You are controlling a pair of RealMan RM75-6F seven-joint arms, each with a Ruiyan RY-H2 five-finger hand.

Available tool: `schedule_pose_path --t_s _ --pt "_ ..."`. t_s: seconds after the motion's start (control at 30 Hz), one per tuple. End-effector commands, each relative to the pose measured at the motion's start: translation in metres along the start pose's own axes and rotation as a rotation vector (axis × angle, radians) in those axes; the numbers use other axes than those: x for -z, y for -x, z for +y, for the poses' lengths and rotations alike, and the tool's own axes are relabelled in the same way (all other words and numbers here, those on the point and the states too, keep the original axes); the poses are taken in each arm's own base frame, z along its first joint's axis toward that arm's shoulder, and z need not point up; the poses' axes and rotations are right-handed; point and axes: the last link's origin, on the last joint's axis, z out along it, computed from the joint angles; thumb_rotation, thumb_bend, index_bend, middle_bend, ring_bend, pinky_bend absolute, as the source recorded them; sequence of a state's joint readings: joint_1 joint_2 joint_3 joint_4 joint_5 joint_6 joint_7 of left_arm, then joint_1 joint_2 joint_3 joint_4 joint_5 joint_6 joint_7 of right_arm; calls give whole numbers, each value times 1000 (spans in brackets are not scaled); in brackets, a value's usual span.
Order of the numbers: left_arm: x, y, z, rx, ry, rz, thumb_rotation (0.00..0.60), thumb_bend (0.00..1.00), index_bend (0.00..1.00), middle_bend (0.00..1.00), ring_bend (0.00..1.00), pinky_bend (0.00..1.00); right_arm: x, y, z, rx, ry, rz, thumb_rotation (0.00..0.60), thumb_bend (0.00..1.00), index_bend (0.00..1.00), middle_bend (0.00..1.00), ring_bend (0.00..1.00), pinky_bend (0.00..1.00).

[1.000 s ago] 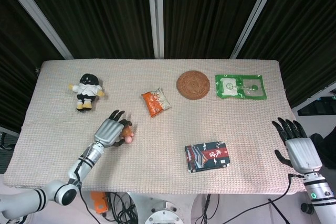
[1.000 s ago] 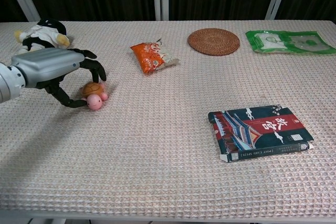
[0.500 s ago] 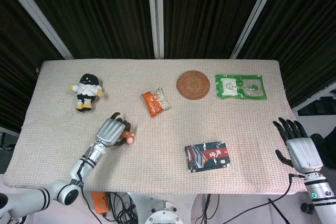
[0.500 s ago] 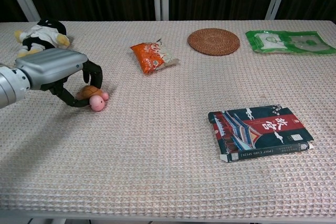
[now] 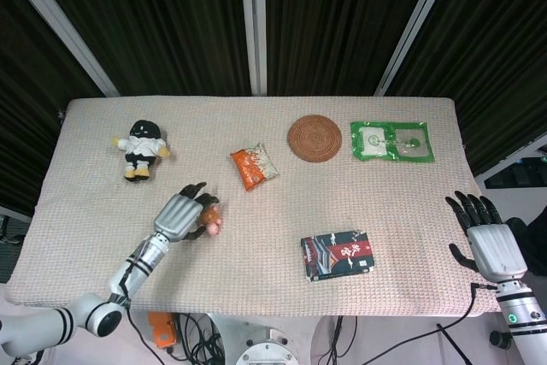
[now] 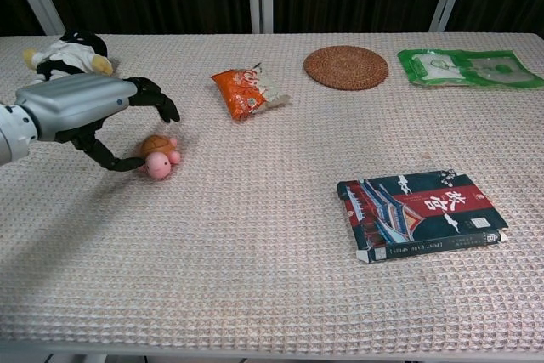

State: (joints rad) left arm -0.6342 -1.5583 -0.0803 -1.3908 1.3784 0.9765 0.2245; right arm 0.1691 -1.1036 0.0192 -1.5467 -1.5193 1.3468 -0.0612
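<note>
So: surface [image 5: 256, 254] is a textured mat, wide and flat, nothing crowding the work spot at front left.

Left hand [image 6: 81, 108] hangs over the turtle toy [image 6: 158, 154], fingers spread, upper ones arched above it, thumb low on the near side. Looks released, not gripping; from the chest view I can't tell whether the thumb tip touches the shell. Right hand [image 5: 489, 241] sits off the right edge of the surface, fingers apart, holding nothing, well away from everything.

Other stuff, big to small: book [image 6: 421, 214] front right, green pouch [image 6: 469, 67] back right, round coaster [image 6: 346, 67] back centre, plush doll [image 6: 66, 53] back left, orange snack bag [image 6: 246, 93] just behind the turtle's spot. All well apart from the toy except the bag, which is merely near.

How to do the grab well, my read:
- toy is small and rounded, likely to roll or skid on the weave if pushed from one side
- bring fingers down on the far side while the thumb closes from the near side, both together
- grip the shell, not the pink head; the head is the narrow, slippery bit
- keep the palm low so the fingers wrap rather than poke
- lift only once it's seated; a fingertip-only pinch looks likely to pop it out.
</note>
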Motion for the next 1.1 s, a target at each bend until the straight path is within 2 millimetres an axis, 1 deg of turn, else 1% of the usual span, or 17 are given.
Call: schedule_pose_path --t_s 0.03,0.1,0.2,0.33,0.47,0.5,0.57,0.63,0.7,0.8,0.87,0.97,1.1 --pt "3 -3 1 -10 0 5 600 309 309 238 29 136 0 0 1 0 3 -2 600 259 0 0 0 0" --pt "3 -3 1 -9 -3 -2 600 327 340 281 29 136 0 0 1 0 6 -3 600 258 0 0 0 0" --pt "2 0 0 -10 -10 -18 600 344 361 328 30 136 0 0 1 2 8 0 600 258 0 0 0 0" --pt "-1 4 0 -9 -19 -24 600 349 362 334 31 131 0 0 2 3 10 -1 600 258 0 0 0 0" --pt "-3 7 1 -14 -18 -24 600 364 344 297 31 127 0 1 2 4 11 -7 600 258 0 0 0 0" --pt "-4 7 1 -14 -17 -26 600 369 353 305 31 127 -1 1 2 3 11 -8 600 258 0 0 0 0" --pt "-6 8 1 -15 -20 -22 600 375 413 365 45 127 -1 1 2 3 12 -10 600 258 0 0 0 0" --pt "-7 9 1 -19 -25 -11 600 375 501 455 94 132 -1 2 3 2 14 -10 600 259 0 0 0 0" --pt "-9 11 1 -21 -29 3 600 376 611 565 181 144 -1 2 4 2 16 -11 600 259 0 0 0 0" --pt "-11 13 3 -19 -29 26 600 376 746 696 308 168 -1 2 4 1 18 -11 600 258 0 0 0 0" --pt "-11 15 3 -33 -28 33 600 375 808 761 377 183 -1 2 4 1 18 -11 600 259 0 0 0 0" --pt "-11 16 2 -47 -27 34 600 374 839 799 433 190 -1 2 5 0 18 -12 600 259 0 0 0 0" --pt "-11 16 2 -26 -35 41 600 374 843 804 445 194 -1 2 5 -1 19 -13 600 259 0 0 0 0"
